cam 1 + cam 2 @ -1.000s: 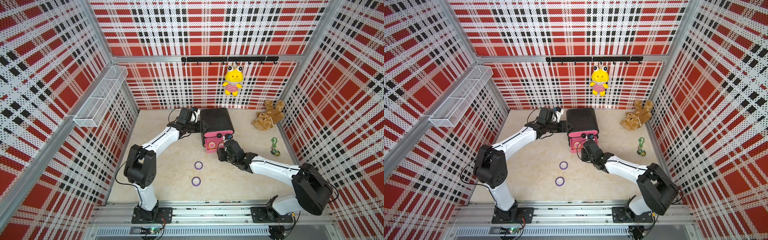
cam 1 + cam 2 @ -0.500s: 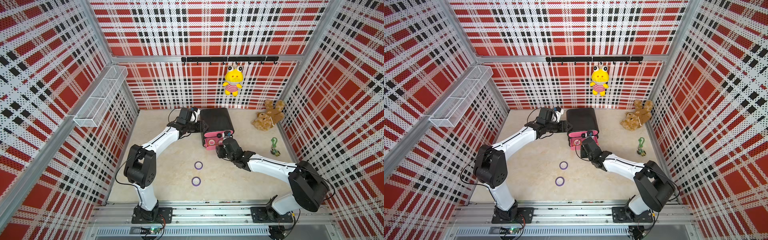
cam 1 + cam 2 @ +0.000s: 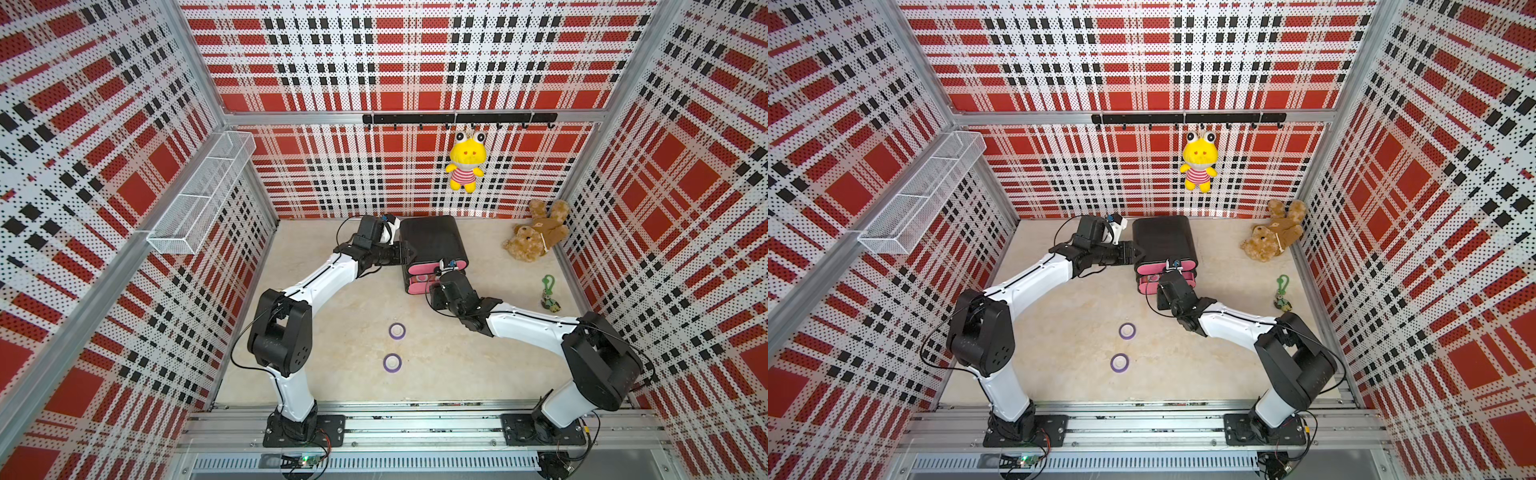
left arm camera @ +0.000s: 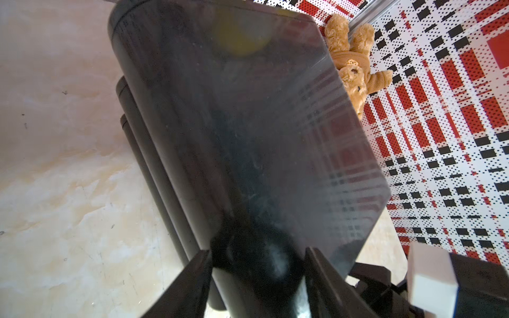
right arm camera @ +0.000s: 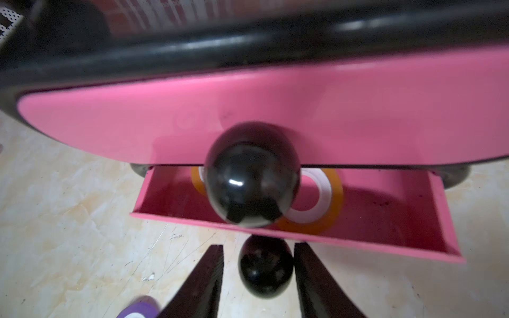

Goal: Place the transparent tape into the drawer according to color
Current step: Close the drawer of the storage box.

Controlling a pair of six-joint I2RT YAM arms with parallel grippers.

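Two flat orange tape rings [image 5: 325, 198], pale cores, lie in the open middle drawer [image 5: 371, 220], glossy pink; one is half hidden behind a black ball knob [image 5: 252, 176]. Right claw [image 5: 258, 246], narrowly parted, straddles the lower knob [image 5: 265, 267] just outside, a gap on one side. Two purple rings [image 3: 397, 331] mid-desk, well apart from it. Left claw [image 3: 405, 253] clamps the black cabinet [image 3: 432, 237] at the desk's back edge.

Left arm [image 3: 322, 280] and right arm [image 3: 534, 330]: white link shells [image 3: 296, 397], black joint housings [image 3: 282, 336], thin black cables [image 3: 231, 353], black base plates [image 3: 330, 430] bolted to a silver rail [image 3: 415, 424], tapered black fingers [image 5: 198, 286], white camera block [image 4: 429, 278].
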